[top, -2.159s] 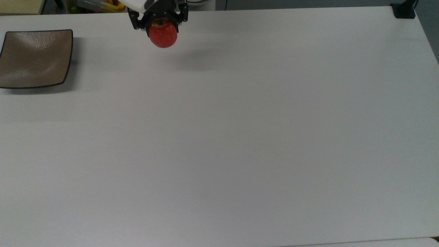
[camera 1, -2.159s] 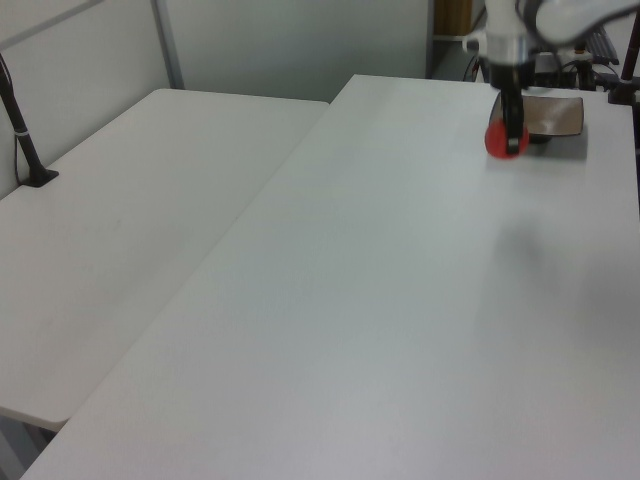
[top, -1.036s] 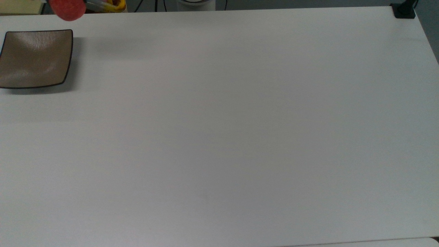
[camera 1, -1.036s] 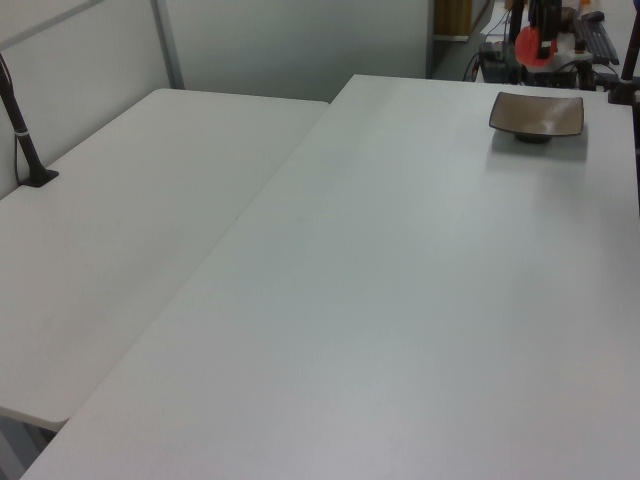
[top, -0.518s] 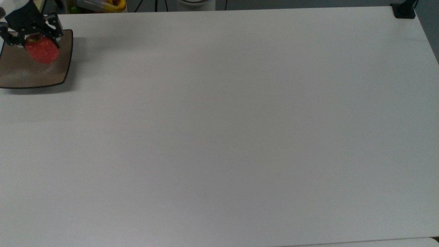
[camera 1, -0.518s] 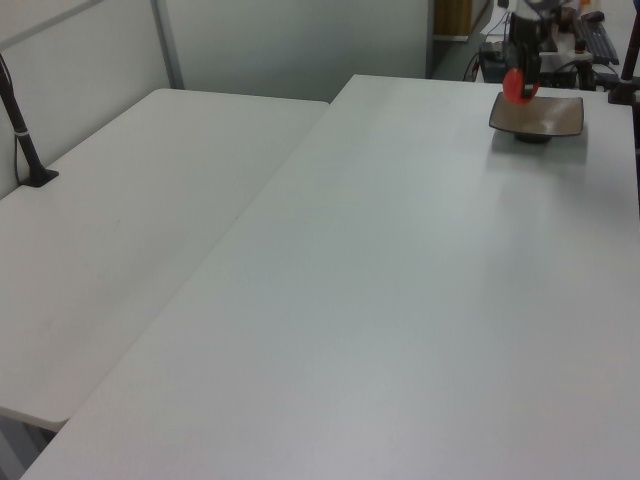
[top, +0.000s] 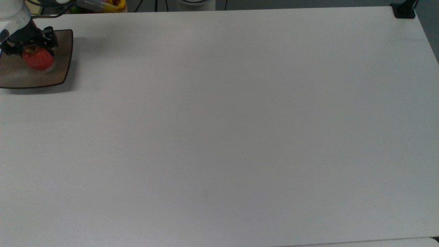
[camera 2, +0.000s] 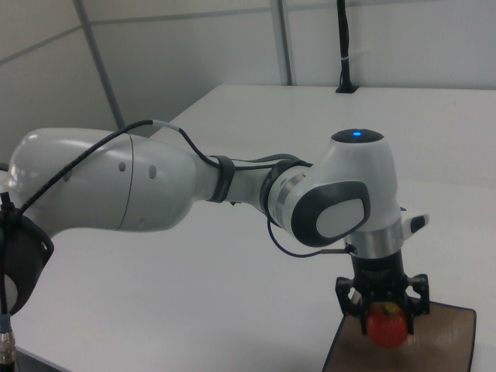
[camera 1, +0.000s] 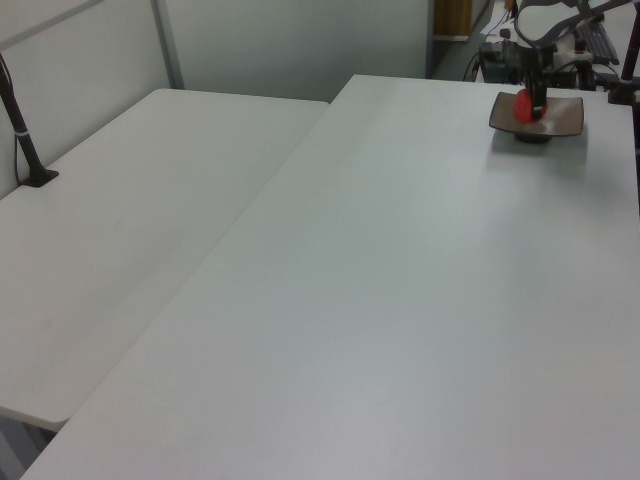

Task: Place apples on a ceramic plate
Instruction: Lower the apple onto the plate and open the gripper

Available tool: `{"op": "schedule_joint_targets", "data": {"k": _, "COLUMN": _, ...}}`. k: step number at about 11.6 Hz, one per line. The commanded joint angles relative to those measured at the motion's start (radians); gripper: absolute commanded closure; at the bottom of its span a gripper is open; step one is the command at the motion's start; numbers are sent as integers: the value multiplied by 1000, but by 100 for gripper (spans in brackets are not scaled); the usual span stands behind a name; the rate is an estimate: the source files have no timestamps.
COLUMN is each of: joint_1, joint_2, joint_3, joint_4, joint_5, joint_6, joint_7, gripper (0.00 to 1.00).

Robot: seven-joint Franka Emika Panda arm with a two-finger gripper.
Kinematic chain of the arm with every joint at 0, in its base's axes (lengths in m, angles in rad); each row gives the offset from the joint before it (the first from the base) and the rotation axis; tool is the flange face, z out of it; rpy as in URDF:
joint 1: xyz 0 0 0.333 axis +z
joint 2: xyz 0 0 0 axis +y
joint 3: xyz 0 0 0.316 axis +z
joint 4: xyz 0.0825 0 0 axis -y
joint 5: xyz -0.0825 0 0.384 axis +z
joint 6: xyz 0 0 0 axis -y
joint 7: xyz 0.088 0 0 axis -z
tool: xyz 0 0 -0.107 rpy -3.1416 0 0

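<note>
Even, dim-ish light; soft shadows; left view perhaps slightly hazy.

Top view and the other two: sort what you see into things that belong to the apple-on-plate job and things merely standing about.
Part of the job:
apple
ceramic plate
gripper, shut on the apple above the plate

Merely standing about:
black post at the table's far edge
second white table

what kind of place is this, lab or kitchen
Most likely a robotics lab or test room, not a kitchen: a white robot arm works over plain white tables with grey partition walls behind, and a black camera post is clamped at one corner.
</note>
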Motion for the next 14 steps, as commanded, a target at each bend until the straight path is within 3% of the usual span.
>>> {"op": "schedule_joint_targets", "data": {"k": 1, "joint_1": 3, "joint_2": 1, "joint_3": -22, "joint_4": -53, "joint_5": -21, "joint_6": 85, "joint_7": -16, "gripper": 97}}
{"op": "schedule_joint_targets", "data": {"k": 2, "joint_1": 3, "joint_2": 4, "joint_3": -27, "joint_4": -53, "joint_5": -21, "joint_6": 103, "joint_7": -16, "gripper": 97}}
{"op": "schedule_joint_targets", "data": {"k": 3, "joint_1": 2, "joint_2": 10, "joint_3": -30, "joint_4": -56, "joint_5": -21, "joint_6": 104, "joint_7": -16, "gripper": 81}}
{"op": "schedule_joint_targets", "data": {"k": 4, "joint_1": 2, "joint_2": 10, "joint_3": -40, "joint_4": -70, "joint_5": -20, "joint_6": 104, "joint_7": -16, "gripper": 55}}
{"op": "schedule_joint_targets", "data": {"k": 5, "joint_1": 3, "joint_2": 10, "joint_3": -40, "joint_4": -76, "joint_5": -20, "joint_6": 105, "joint_7": -16, "gripper": 13}}
{"op": "schedule_joint_targets", "data": {"k": 6, "joint_1": 3, "joint_2": 9, "joint_3": -40, "joint_4": -75, "joint_5": -20, "joint_6": 105, "joint_7": -14, "gripper": 0}}
{"op": "schedule_joint_targets", "data": {"k": 11, "joint_1": 31, "joint_2": -82, "joint_3": -39, "joint_4": -71, "joint_5": 15, "joint_6": 59, "joint_7": 7, "gripper": 0}}
{"op": "schedule_joint_targets", "data": {"k": 14, "joint_1": 104, "joint_2": -232, "joint_3": -39, "joint_4": -36, "joint_5": 150, "joint_6": -95, "joint_7": 93, "gripper": 0}}
